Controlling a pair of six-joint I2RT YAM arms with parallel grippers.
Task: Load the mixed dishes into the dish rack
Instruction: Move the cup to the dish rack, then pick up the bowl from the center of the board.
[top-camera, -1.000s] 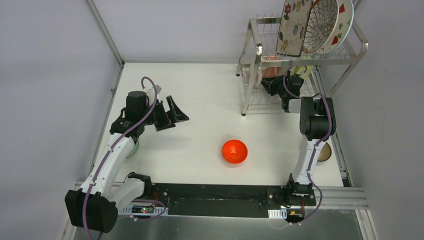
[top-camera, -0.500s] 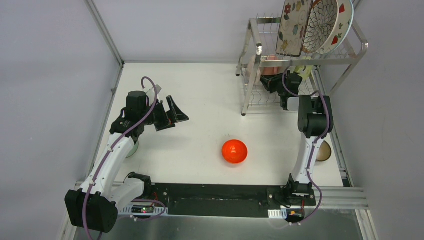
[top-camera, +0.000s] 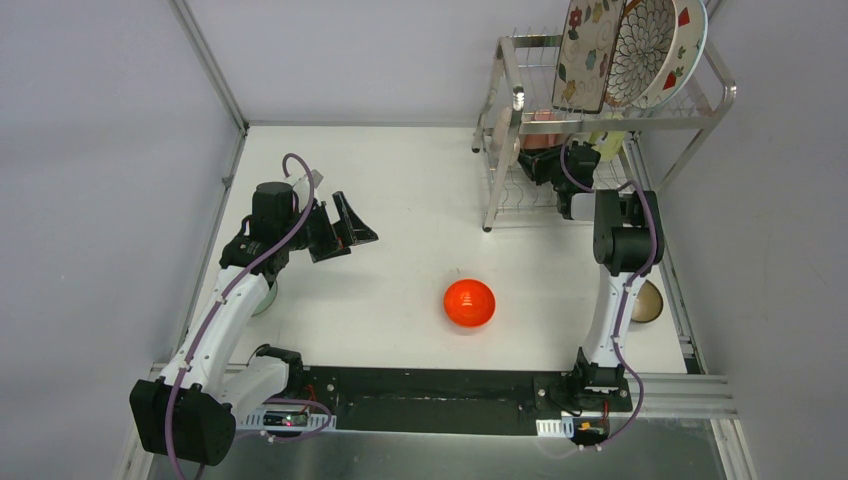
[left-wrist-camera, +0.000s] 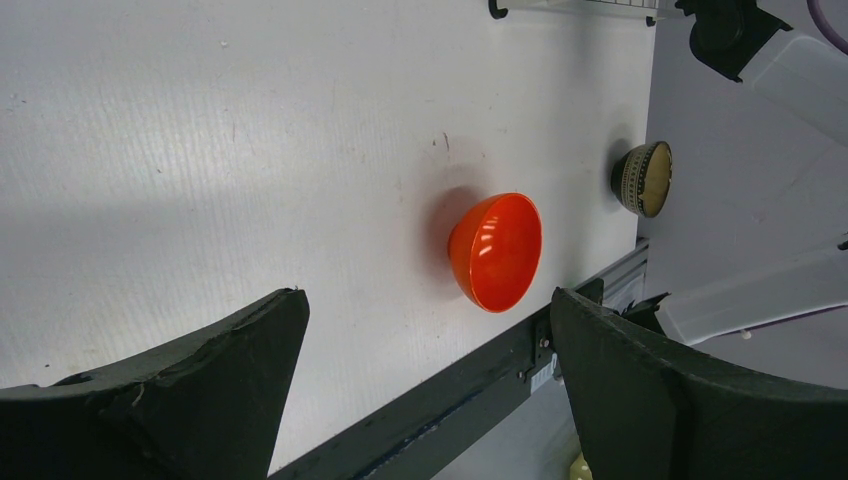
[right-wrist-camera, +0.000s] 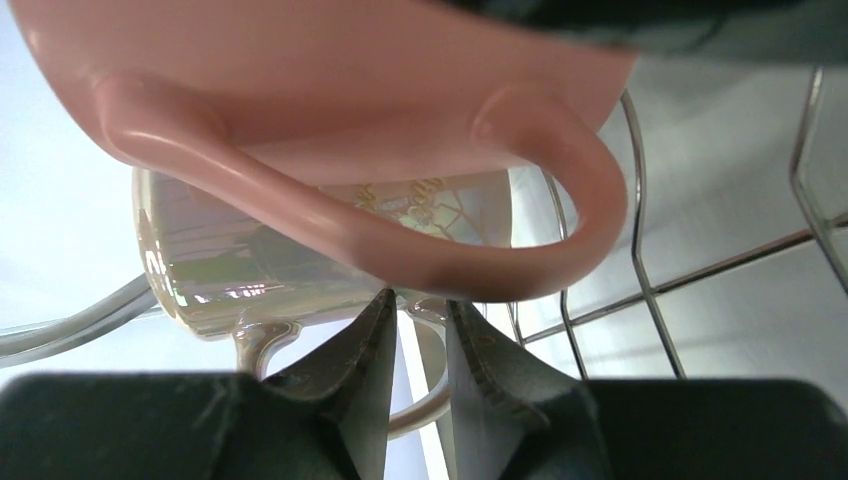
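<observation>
Pink glazed ceramic cup (right-wrist-camera: 300, 90), looks slick and fragile, in silver wire dish rack (top-camera: 518, 97) at one o'clock.
Right fingers (right-wrist-camera: 350, 370) are at its handle loop; left fingers (left-wrist-camera: 180, 400) spread.

On my overhead view the dish rack (top-camera: 660, 118) stands at one o'clock, in the table's (top-camera: 400, 180) far corner. Plates (top-camera: 620, 50) stand on edge in its upper shelf, with cups (right-wrist-camera: 300, 60) in the tier below. The middle bowl (top-camera: 469, 302) sits mid-table, and a second bowl (top-camera: 649, 302) lies at its three o'clock, by the edge.
</observation>
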